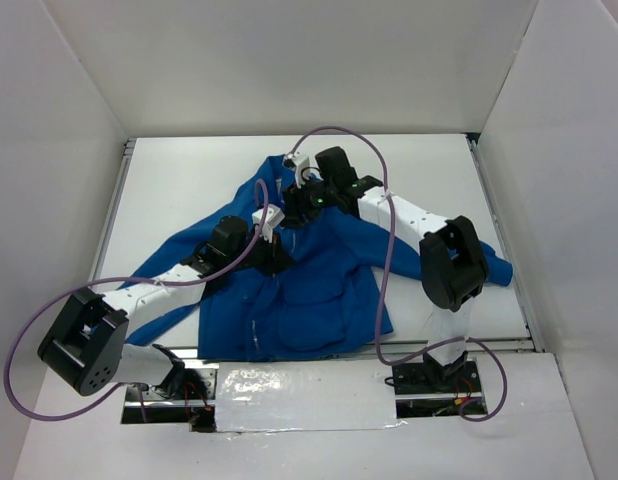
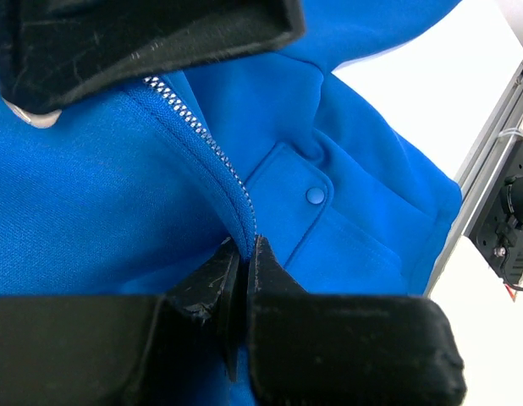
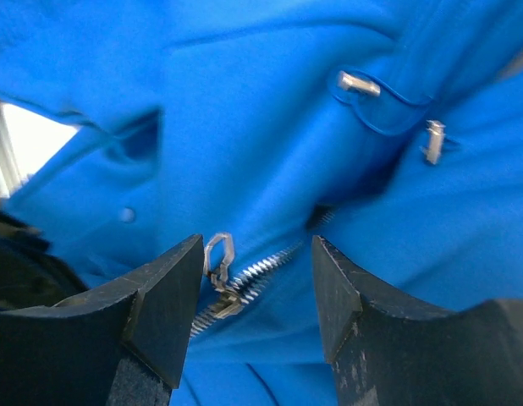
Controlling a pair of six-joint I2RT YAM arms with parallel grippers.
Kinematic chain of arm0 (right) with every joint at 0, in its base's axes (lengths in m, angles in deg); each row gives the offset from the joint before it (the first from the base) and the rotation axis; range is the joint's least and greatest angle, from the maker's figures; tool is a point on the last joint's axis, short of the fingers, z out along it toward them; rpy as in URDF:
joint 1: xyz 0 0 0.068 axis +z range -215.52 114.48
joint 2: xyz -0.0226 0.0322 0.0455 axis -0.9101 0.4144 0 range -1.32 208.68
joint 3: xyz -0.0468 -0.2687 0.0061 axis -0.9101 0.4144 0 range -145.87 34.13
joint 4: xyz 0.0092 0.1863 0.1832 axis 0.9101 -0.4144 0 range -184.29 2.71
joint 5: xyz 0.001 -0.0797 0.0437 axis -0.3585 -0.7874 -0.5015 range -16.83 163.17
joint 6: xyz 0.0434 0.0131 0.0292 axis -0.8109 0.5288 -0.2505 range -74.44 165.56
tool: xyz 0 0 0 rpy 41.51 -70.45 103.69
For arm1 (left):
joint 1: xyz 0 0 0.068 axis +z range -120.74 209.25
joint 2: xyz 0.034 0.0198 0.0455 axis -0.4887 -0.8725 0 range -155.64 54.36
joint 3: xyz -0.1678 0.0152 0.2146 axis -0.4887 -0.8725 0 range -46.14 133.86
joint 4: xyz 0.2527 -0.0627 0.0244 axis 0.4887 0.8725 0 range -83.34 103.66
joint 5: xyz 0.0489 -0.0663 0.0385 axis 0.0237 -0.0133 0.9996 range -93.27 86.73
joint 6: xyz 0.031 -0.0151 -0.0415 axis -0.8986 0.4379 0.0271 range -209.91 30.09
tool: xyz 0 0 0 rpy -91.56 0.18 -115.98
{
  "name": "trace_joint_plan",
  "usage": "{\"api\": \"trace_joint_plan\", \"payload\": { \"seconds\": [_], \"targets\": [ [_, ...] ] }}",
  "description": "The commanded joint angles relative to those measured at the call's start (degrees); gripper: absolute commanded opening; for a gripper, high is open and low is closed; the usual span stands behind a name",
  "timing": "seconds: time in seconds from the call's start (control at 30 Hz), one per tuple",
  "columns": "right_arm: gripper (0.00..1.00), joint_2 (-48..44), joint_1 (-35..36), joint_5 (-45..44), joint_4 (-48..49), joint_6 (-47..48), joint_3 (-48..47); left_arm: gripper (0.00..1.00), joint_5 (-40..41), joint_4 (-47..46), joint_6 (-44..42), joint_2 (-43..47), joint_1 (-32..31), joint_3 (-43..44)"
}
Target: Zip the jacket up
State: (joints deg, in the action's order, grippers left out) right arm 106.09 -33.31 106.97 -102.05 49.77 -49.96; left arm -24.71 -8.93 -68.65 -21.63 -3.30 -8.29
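The royal-blue jacket (image 1: 319, 290) lies spread on the white table, collar toward the back. My left gripper (image 1: 273, 238) is shut on the jacket fabric at the silver zipper line (image 2: 212, 148), its fingertips (image 2: 263, 254) pinching the seam beside a flap pocket with a snap button (image 2: 315, 195). My right gripper (image 1: 302, 196) hovers over the upper front, open. In the right wrist view its fingers (image 3: 173, 296) straddle the zipper slider and pull tab (image 3: 220, 269). The tab is close to the left finger, which does not hold it. The zipper teeth (image 3: 266, 269) run on between the fingers.
White walls enclose the table (image 1: 189, 170) on three sides, with rails along its left and right edges. One sleeve reaches the right rail (image 1: 499, 268). A shiny strip (image 1: 299, 395) lies between the arm bases. Two small silver fittings (image 3: 359, 83) sit higher on the jacket.
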Motion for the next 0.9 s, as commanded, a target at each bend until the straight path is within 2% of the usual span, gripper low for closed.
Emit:
{"api": "trace_joint_plan", "payload": {
  "seconds": [0.0, 0.1, 0.27, 0.37, 0.4, 0.47, 0.5, 0.53, 0.57, 0.7, 0.87],
  "targets": [
    [0.6, -1.9, 1.9, -7.9, -4.8, 4.3, -3.7, 0.03, -2.9, -0.4, -1.4, 0.1, -0.6, 2.1],
    [0.59, -1.5, 2.3, -11.8, -6.1, 5.7, -4.2, 0.04, -2.7, -0.2, -1.6, 0.6, -0.6, 1.9],
    [0.57, -3.7, 2.9, -14.7, -2.7, 5.6, -1.3, 0.04, -2.6, 0.1, -1.8, 0.1, -0.6, 2.3],
    [0.49, -4.5, 2.9, -14.8, -0.7, 4.1, -0.6, 0.04, -2.9, 0.1, -1.7, -0.3, -0.6, 2.7],
    [0.4, -4.6, 2.9, -15.6, -0.2, 2.4, -0.5, 0.04, -3.0, 0.0, -1.7, -0.4, -0.6, 2.8],
    [0.28, -4.5, 3.0, -20.6, 1.9, -0.2, -0.6, 0.05, -2.8, 0.0, -1.6, -0.3, -0.6, 2.7],
    [0.18, -4.5, 2.9, -22.4, 2.7, -2.9, -0.5, 0.05, -2.8, 0.0, -1.6, -0.4, -0.6, 2.7],
    [0.14, -4.5, 2.9, -23.9, 4.1, -3.8, -0.3, 0.05, -2.7, 0.0, -1.6, -0.2, -0.6, 2.7],
    [0.12, -4.7, 3.0, -26.1, 4.7, -4.0, 0.0, 0.05, -2.6, 0.1, -1.7, -0.3, -0.6, 2.8],
    [0.05, -5.5, 3.0, -25.9, 5.4, -7.2, 0.3, 0.05, -2.2, 0.8, -1.9, 0.0, -0.6, 2.8],
    [0.05, -6.3, 2.7, -26.9, 5.5, -10.0, 0.2, 0.06, -2.0, 1.1, -2.1, 0.3, -0.6, 2.7]
  ]
}}
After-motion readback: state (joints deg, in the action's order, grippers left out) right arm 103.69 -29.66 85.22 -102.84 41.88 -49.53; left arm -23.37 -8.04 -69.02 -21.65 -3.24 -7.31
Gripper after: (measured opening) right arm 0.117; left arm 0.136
